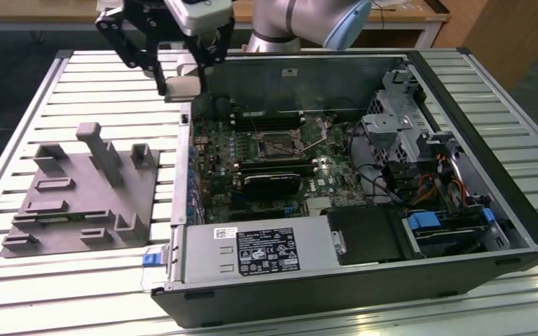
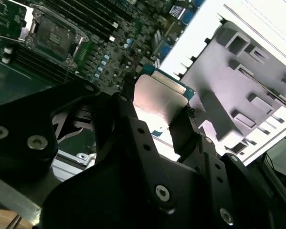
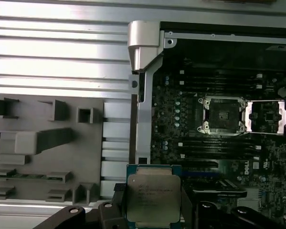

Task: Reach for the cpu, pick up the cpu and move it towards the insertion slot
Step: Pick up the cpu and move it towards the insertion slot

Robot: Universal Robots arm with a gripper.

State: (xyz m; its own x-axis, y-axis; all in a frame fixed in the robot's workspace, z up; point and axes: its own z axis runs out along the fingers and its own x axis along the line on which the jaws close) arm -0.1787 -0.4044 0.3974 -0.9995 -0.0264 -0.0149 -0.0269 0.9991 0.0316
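The end effector [image 1: 183, 85] is closed on the cpu [image 1: 182, 86], its black fingers [image 3: 115, 195] pressing the two opposite edges of the chip, which is held up in the air clear of everything below. In the exterior view the chip hangs above the upper corner of the open computer case [image 1: 456, 126] on the exterior view's left, roughly over the case wall, with the arm [image 1: 297, 24] rising behind it. In the first wrist view the cpu [image 3: 153, 199] shows its silvery-grey metal top with a pale rim, and it lies just over the edge of the case, between the grey fixture block [image 3: 47, 148] and the circuit board [image 3: 219, 157]. In the second wrist view the cpu [image 2: 161, 102] appears as a pale plate clamped between the dark fingers [image 2: 183, 131]. The insertion slot [image 1: 277, 145] sits near the middle of the circuit board inside the case, well apart from the chip; its dark centre is bare and its metal frame [image 3: 266, 118] is swung open to one side of the socket [image 3: 224, 114]. The grey fixture block [image 1: 82, 196] with its upright posts rests on the slatted worktop [image 1: 92, 91] just beside the case, on the exterior view's left. A black card [image 1: 271, 182] lies on the board just below the slot in the exterior view.
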